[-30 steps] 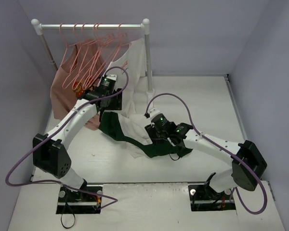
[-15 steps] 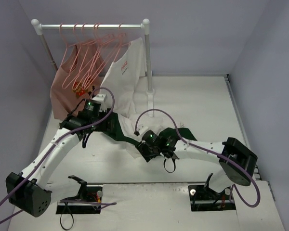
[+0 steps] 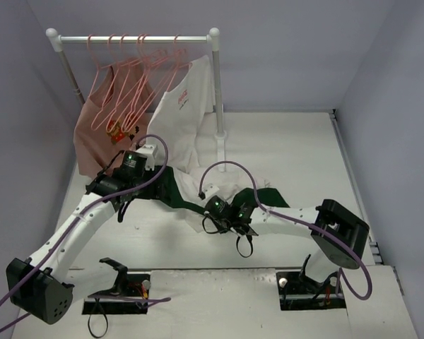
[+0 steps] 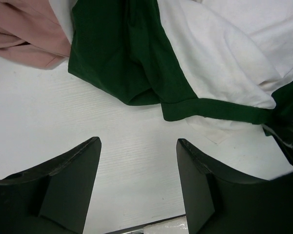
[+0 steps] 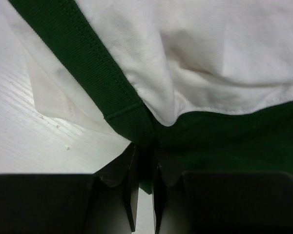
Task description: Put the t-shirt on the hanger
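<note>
The t-shirt (image 3: pixel 191 201), white with dark green sleeves, lies crumpled on the table in the middle of the top view. My right gripper (image 3: pixel 215 207) sits low at its near edge, shut on a dark green band of the t-shirt (image 5: pixel 112 92), which runs between the right gripper's (image 5: pixel 145 152) closed fingertips. My left gripper (image 3: pixel 127 189) hovers open just left of the cloth. Bare table shows between the left gripper's (image 4: pixel 139 146) fingers, with a green sleeve of the t-shirt (image 4: pixel 122 53) beyond them. The hanger (image 3: pixel 138 78) hangs among several pink ones on the rail.
A clothes rack (image 3: pixel 215 85) stands at the back left. On it hang a white shirt (image 3: pixel 184 113) with small red print and a salmon-pink shirt (image 3: pixel 92 138), whose lower edge (image 4: pixel 24 34) lies by the green sleeve. Grey walls close in the table.
My left arm has come away from the rack and down toward the near left. My right gripper came down onto the t-shirt and shut on its green band.
</note>
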Robot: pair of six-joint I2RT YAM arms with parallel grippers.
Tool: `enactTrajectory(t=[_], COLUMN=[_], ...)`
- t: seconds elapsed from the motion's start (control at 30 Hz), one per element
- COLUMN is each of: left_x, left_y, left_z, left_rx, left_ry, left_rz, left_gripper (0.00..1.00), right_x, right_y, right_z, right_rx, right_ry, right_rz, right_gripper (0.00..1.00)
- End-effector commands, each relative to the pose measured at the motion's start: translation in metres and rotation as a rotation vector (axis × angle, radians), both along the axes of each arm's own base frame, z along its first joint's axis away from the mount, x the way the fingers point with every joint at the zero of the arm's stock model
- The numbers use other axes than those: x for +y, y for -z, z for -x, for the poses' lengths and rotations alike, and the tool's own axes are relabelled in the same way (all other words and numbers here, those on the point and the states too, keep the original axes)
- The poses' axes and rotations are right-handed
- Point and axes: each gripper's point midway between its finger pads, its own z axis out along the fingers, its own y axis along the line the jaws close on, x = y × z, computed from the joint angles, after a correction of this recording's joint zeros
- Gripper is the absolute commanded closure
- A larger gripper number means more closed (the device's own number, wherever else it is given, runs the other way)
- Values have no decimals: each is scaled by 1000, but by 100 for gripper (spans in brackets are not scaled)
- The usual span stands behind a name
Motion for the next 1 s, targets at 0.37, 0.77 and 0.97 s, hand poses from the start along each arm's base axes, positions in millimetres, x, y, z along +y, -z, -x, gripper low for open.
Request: enactTrajectory(t=[0.37,0.77,0.97], left_x=[-42,-74,-68], left_y=[-37,-37,-70], left_z=[-34,-53,-62], left_rx=[-134,-130,-208], left_ry=[276,242,157], left_rz=[13,5,30], left_gripper=[41,41,41], right_x=[-19,-37,-47], right_y=[-106,-89,-93], right_z=[-104,-164,-183], right_rx=[50,25,-44], right_ry=[130,231,275], right_rz=[-302,-228,-171], right_gripper=[100,100,100])
